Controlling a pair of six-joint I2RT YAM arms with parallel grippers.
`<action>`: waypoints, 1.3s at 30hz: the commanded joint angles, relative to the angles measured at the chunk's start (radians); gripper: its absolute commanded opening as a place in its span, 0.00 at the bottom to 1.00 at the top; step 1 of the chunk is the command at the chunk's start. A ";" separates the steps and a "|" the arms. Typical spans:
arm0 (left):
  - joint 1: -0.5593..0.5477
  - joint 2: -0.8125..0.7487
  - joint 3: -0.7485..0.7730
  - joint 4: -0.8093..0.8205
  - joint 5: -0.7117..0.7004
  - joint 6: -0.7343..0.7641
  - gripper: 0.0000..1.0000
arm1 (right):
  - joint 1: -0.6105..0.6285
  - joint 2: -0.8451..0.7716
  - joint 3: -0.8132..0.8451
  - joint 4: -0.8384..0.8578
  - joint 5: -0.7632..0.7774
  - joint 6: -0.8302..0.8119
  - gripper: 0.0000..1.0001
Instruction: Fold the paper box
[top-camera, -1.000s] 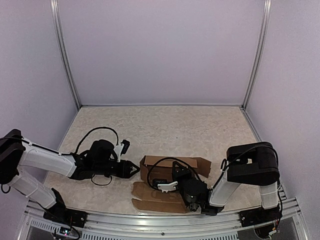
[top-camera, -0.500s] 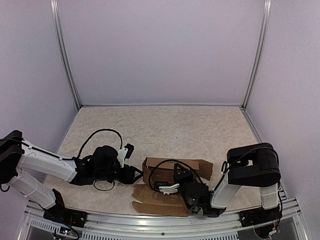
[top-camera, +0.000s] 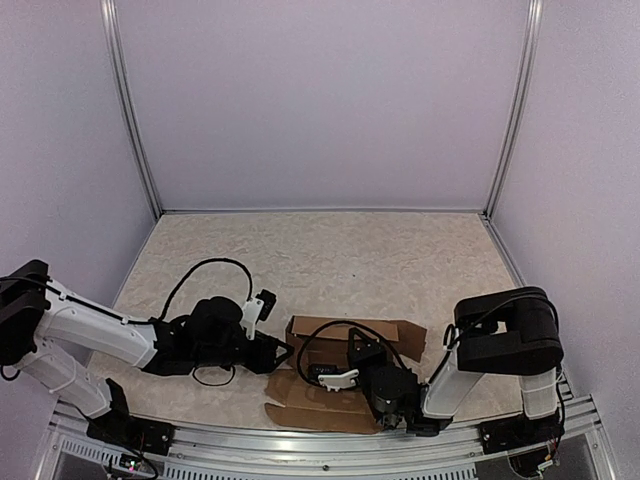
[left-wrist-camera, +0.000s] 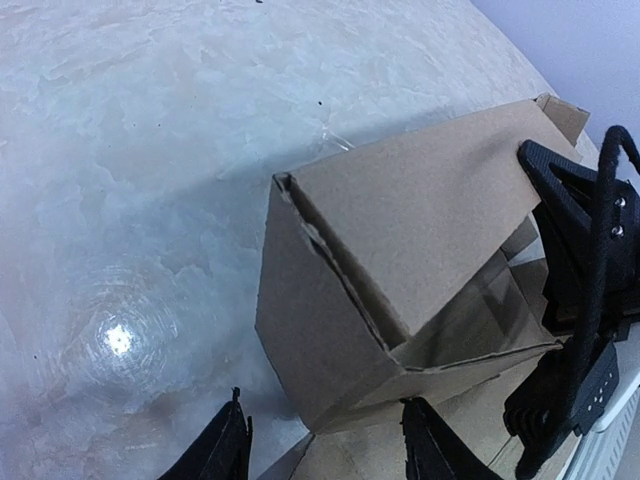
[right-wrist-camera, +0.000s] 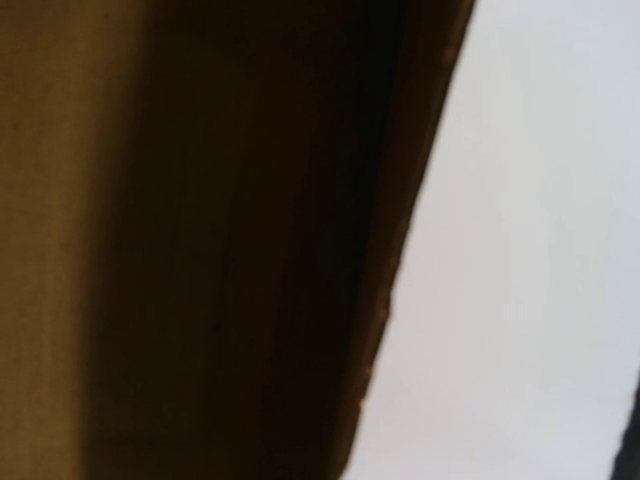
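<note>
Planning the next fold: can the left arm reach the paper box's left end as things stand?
Probably yes. The left hand, open, sits right at the left corner of the paper box, with nothing showing between them. The right arm is at the box's other side, out of that path.

One paper box (top-camera: 400, 333), the only cardboard item, lower centre of the top view. Two arms: left arm (top-camera: 95, 325) lower left, right arm (top-camera: 500, 340) lower right. Two grippers, one per arm: left gripper (top-camera: 281, 352), right gripper (left-wrist-camera: 548, 180). Two black fingertips (left-wrist-camera: 228, 450) at the bottom edge of the left wrist view. Two black cables: left cable (top-camera: 212, 260) looping over the left arm, right cable (top-camera: 330, 322) looping by the box. One table (top-camera: 320, 250), marbled beige. One rail (top-camera: 300, 448) across the bottom. Two upright posts: left post (top-camera: 133, 110), right post (top-camera: 511, 110). Three plain walls (top-camera: 320, 100). Right wrist view: one brown surface, too blurred to count more.
</note>
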 joint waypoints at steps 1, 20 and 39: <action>-0.018 0.018 0.046 -0.016 -0.036 0.038 0.51 | 0.021 0.003 -0.017 0.155 0.002 -0.022 0.00; -0.091 0.085 0.134 -0.066 -0.163 0.080 0.52 | 0.051 -0.122 -0.015 0.074 0.049 0.038 0.00; -0.121 0.096 0.174 -0.110 -0.281 0.100 0.52 | 0.080 -0.183 -0.004 -0.299 0.097 0.300 0.00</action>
